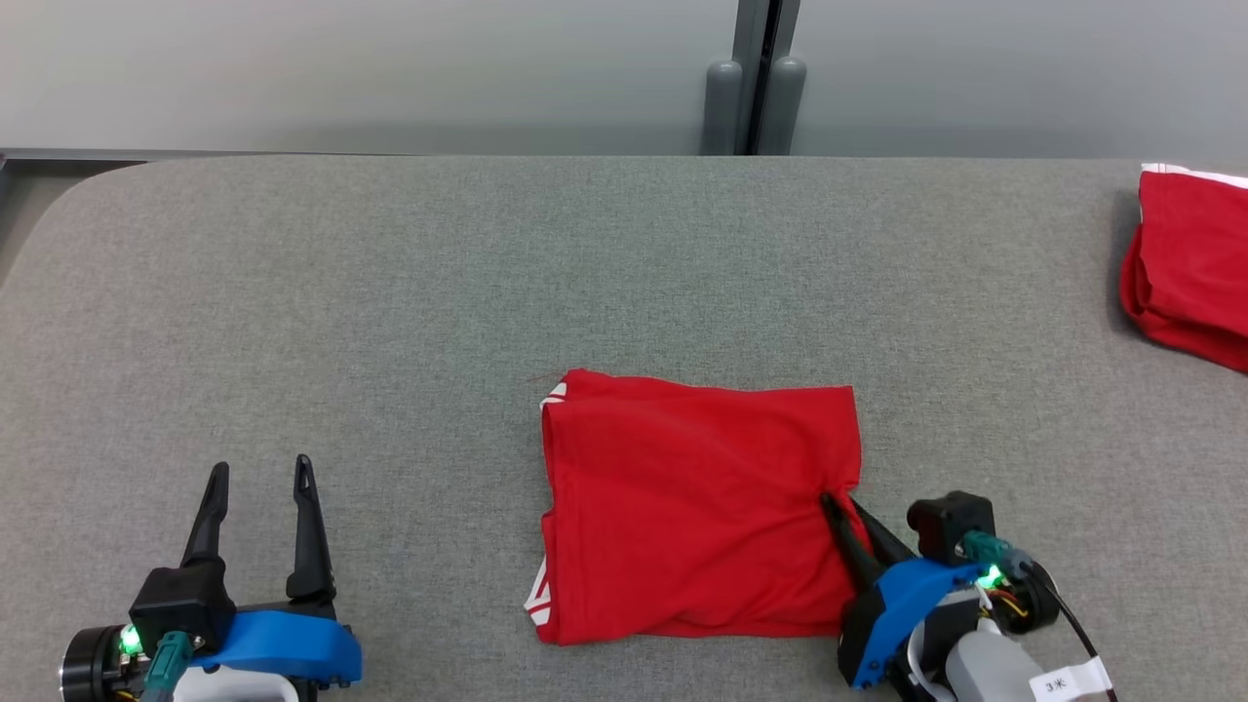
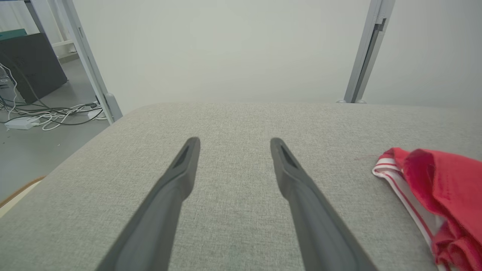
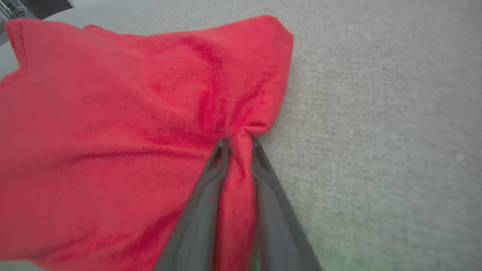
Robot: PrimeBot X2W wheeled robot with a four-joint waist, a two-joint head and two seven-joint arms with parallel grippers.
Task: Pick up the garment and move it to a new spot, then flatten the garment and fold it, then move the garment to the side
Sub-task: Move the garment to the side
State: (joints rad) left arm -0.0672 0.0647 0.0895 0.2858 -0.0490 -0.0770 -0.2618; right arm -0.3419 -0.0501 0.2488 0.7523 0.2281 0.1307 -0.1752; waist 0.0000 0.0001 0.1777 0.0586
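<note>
The red garment lies folded into a rough square on the grey table, near the front edge; its white-striped trim shows at the left side. My right gripper pinches a bunched ridge of cloth at the garment's right edge; in the right wrist view the fabric is squeezed between the two fingers of the right gripper. My left gripper stands open over bare table at the lower left, well apart from the garment. The left wrist view shows that left gripper spread wide, the garment off to its right.
A second red garment with white trim lies at the table's right edge, farther back. Beyond the table stand a pale wall and a grey post. Cables and a dark box sit on the floor past the table's left end.
</note>
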